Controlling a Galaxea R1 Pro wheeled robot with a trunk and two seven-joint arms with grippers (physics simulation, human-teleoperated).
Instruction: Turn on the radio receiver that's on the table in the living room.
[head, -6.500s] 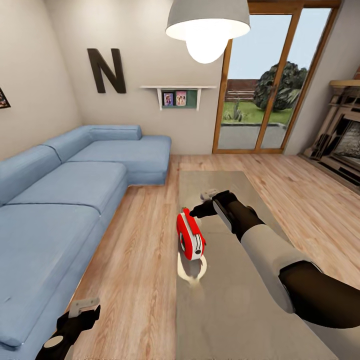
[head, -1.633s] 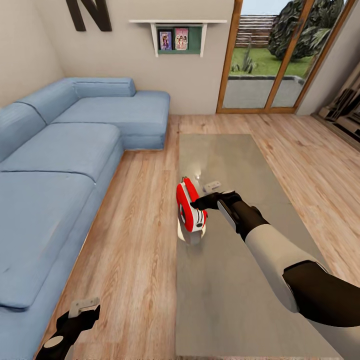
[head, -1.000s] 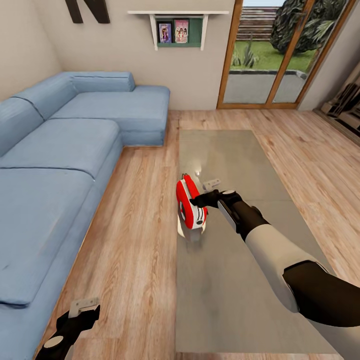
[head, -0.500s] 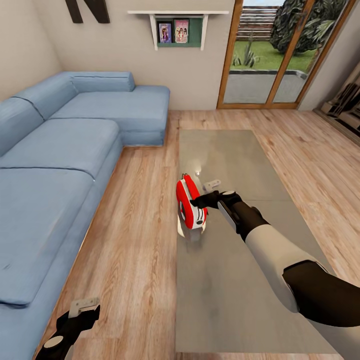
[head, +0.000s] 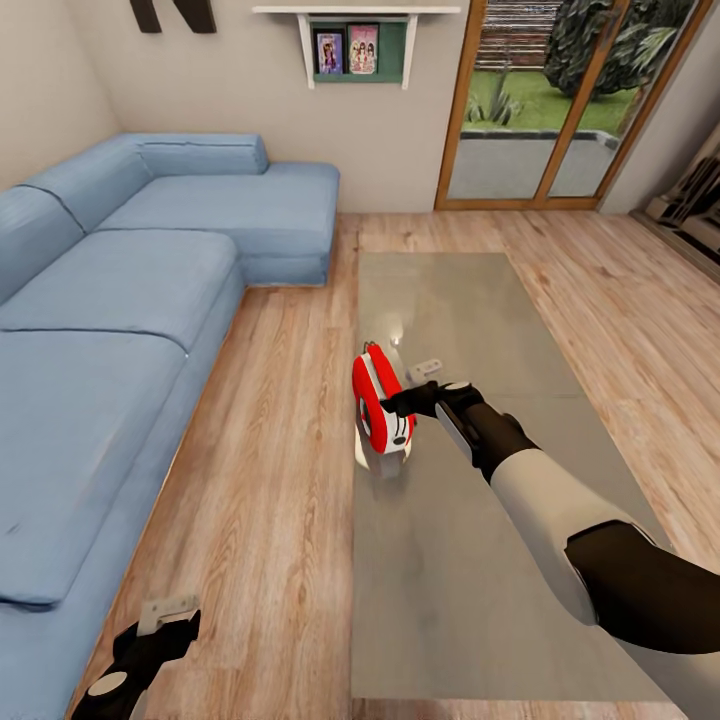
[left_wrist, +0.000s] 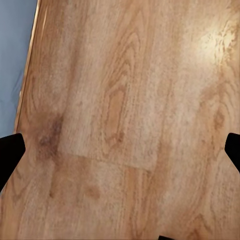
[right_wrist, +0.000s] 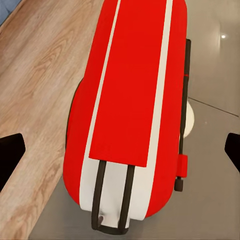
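Observation:
The red radio receiver (head: 381, 408) stands on edge near the left rim of the long grey glass table (head: 470, 300), white trim and thin handle showing. My right gripper (head: 411, 387) is open right beside the radio's table-side face, its dark finger (head: 398, 403) at or nearly on that face. In the right wrist view the radio (right_wrist: 130, 100) lies close in front of the gripper (right_wrist: 120, 152), whose fingertips (right_wrist: 10, 155) stand wide apart. My left gripper (head: 160, 622) hangs open low at the left over the wood floor (left_wrist: 120, 100), holding nothing.
A blue L-shaped sofa (head: 110, 330) runs along the left, with a strip of plank floor (head: 280, 450) between it and the table. Wood-framed glass doors (head: 540, 110) and a wall shelf (head: 355, 40) are at the back. The radio sits close to the table's left edge.
The head camera has tilted down, so the room has shifted up in the picture. My right gripper has closed in on the radio's face; over the last second it has barely moved.

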